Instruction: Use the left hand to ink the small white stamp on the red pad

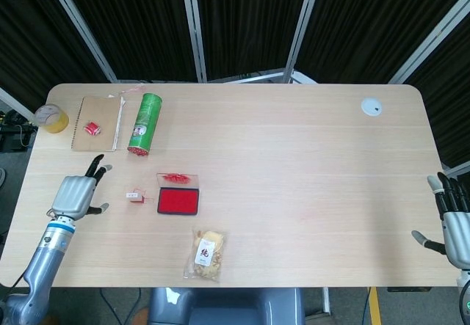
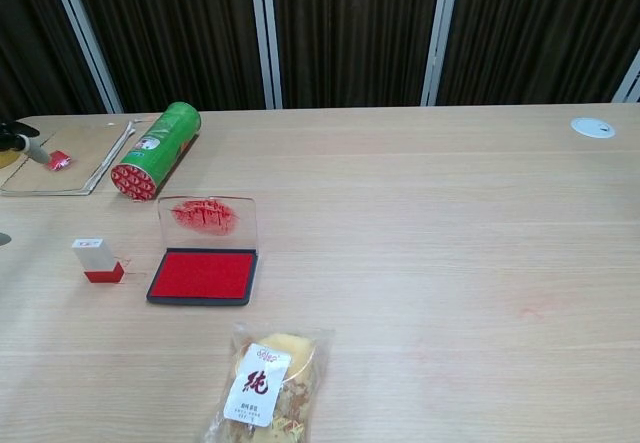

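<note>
Bare table (image 1: 110, 193) separates the left hand (image 1: 76, 194) from the stamp (image 1: 134, 196); red pad (image 1: 178, 201) just beyond.

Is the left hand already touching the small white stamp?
Apart. In the head view, bare table shows between the left hand and the small white stamp, which stands alone beside the red pad.

Green can (image 1: 145, 122) (lying), notebook (image 1: 96, 123), snack bag (image 1: 205, 254).

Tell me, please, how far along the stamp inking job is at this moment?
Done: the pad lies open, its lid up. In hand: the left hand is over the table beside the stamp, open and not touching it. Left: grip the stamp, which stands upright left of the pad, and press it on the red. The right hand waits at the table's right edge.
</note>
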`<state>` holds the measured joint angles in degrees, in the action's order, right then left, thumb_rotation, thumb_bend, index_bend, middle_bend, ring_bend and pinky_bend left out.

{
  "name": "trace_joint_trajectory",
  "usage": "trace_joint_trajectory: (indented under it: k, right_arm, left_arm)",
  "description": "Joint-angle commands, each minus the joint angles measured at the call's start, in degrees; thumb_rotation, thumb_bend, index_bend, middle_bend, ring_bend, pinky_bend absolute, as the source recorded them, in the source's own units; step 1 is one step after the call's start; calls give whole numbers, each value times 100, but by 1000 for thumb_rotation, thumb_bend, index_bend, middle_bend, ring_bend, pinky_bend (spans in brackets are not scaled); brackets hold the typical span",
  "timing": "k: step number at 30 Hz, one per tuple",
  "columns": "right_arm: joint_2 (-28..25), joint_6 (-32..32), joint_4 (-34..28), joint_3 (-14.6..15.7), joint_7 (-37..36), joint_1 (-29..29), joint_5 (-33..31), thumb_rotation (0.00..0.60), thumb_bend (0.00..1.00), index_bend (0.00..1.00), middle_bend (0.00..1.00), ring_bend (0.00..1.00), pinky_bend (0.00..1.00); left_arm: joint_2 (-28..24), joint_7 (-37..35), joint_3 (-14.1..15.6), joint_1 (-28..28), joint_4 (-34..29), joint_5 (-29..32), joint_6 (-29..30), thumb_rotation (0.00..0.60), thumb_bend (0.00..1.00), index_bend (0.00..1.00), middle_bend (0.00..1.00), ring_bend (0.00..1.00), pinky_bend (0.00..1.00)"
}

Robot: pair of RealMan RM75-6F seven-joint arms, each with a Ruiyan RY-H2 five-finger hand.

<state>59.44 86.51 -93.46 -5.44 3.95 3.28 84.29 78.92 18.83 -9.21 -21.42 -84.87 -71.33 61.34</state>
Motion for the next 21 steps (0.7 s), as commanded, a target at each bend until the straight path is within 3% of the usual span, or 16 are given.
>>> trace_joint_trajectory:
  k: [1,10,21]
  right_arm:
    - [-5,-19,17,-8,-20,-3,-38,600,0,0,0,0,0]
    - [-15,-68,55,-24,-73,0,-121,600,0,0,0,0,0]
    - [-36,-84,50,-33,-119,1,-150,600,0,0,0,0,0]
  left_arm:
    - [393,-204,38,-191,512,-39,-181,600,182,243,52,833,929]
    - [800,-402,168,-291,976,-58,-299,600,316,293,124,838,932]
    - [858,-760,196,-287,875,-100,-224,600,319,298,282,838,932]
